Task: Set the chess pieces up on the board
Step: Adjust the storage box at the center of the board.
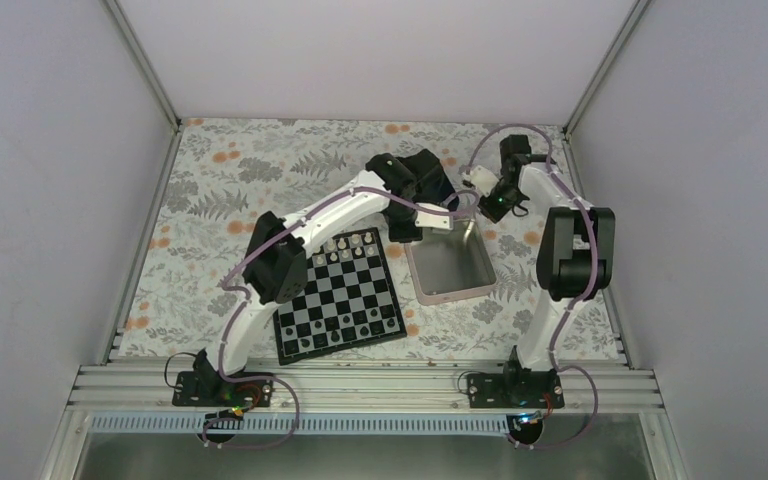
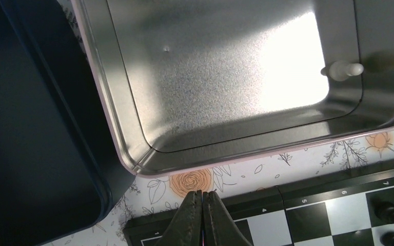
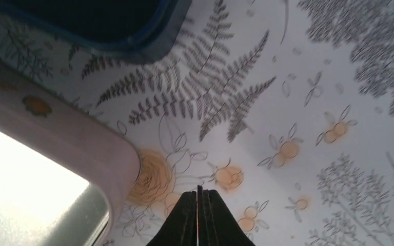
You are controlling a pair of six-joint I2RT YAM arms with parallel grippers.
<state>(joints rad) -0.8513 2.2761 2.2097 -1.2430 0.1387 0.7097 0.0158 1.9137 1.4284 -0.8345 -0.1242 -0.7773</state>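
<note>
Both pincers are pressed shut and hold nothing. My left pincer (image 2: 201,218) hangs over the strip of cloth between the silver tin (image 2: 133,154) and the board (image 2: 308,212). My right pincer (image 3: 199,218) hangs just outside a corner of the tin.

Most of the chess pieces (image 1: 350,245) stand on the board beside the tin, but one cream piece (image 2: 342,70) stands upright inside the tin, close to a wall. I judge it light, hard and smooth, so it is likely to tip or skid on the shiny tin floor. I would pinch it across its thicker middle, though the wall looks to leave little room for a finger.

The bench (image 1: 220,180) wears a floral cloth, and plain pale walls close it in. A dark blue box (image 2: 31,128) sits against the tin.
</note>
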